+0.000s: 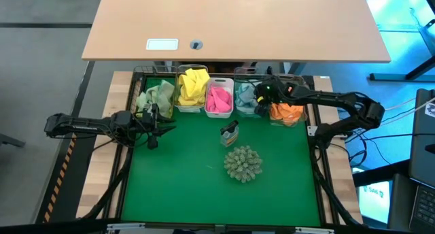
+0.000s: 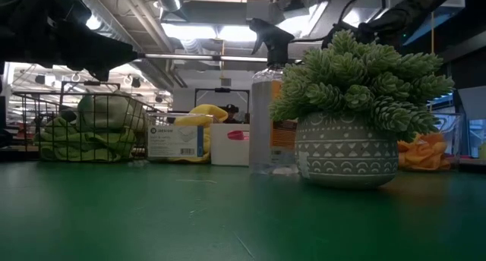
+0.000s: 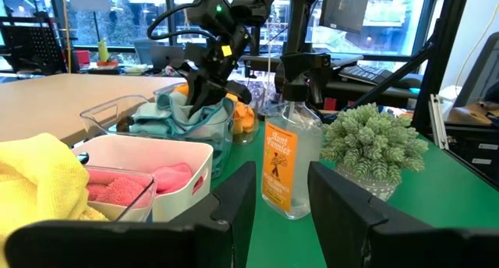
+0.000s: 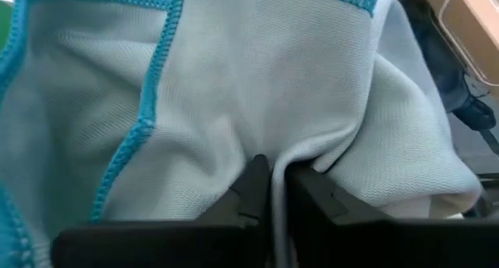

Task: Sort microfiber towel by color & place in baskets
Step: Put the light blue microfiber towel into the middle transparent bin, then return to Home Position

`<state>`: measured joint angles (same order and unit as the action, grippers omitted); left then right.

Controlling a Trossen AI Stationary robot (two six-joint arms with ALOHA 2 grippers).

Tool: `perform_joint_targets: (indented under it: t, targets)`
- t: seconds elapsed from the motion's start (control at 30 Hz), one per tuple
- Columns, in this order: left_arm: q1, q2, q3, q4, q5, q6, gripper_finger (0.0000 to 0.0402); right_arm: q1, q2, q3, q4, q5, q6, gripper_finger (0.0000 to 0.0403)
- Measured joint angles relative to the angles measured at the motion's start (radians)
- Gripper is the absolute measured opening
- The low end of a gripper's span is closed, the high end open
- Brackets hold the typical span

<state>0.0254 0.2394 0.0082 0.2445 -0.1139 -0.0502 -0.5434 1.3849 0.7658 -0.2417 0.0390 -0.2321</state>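
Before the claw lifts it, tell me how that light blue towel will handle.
The light blue towel will probably hang floppy: it already bunches into soft folds around the right claw. It looks light, being thin cloth. It may drag or snag on its clear basket as it rises, since it is heaped above the rim.

Soft woven pale blue cloth [image 4: 257, 73], clear glossy plastic bottle [image 3: 287, 168], matt green worktop [image 1: 204, 186], matt wooden desk [image 1: 272, 20].

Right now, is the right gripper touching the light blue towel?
Touching. The right wrist view shows the right gripper with its fingertips pressed into a fold of the light blue towel.
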Motion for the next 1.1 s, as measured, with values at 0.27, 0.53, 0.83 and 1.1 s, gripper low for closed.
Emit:
perform_joint_targets:
  t: [0.27, 0.53, 0.83, 1.1]
  targets:
    - [0.0, 0.0, 0.0, 0.0, 0.0, 0.0, 0.0112, 0.0, 0.0, 0.081, -0.122, 0.002, -0.01, 0.0119]
    - [0.0, 0.0, 0.0, 0.0, 0.0, 0.0, 0.0112, 0.0, 0.0, 0.288, -0.407, 0.002, -0.063, 0.0162]
    - [0.0, 0.0, 0.0, 0.0, 0.0, 0.0, 0.0112, 0.0, 0.0, 0.523, -0.653, -0.014, -0.063, 0.0161]
    - [0.0, 0.0, 0.0, 0.0, 0.0, 0.007, 0.0112, 0.0, -0.125, 0.541, -0.696, -0.166, -0.054, 0.016]
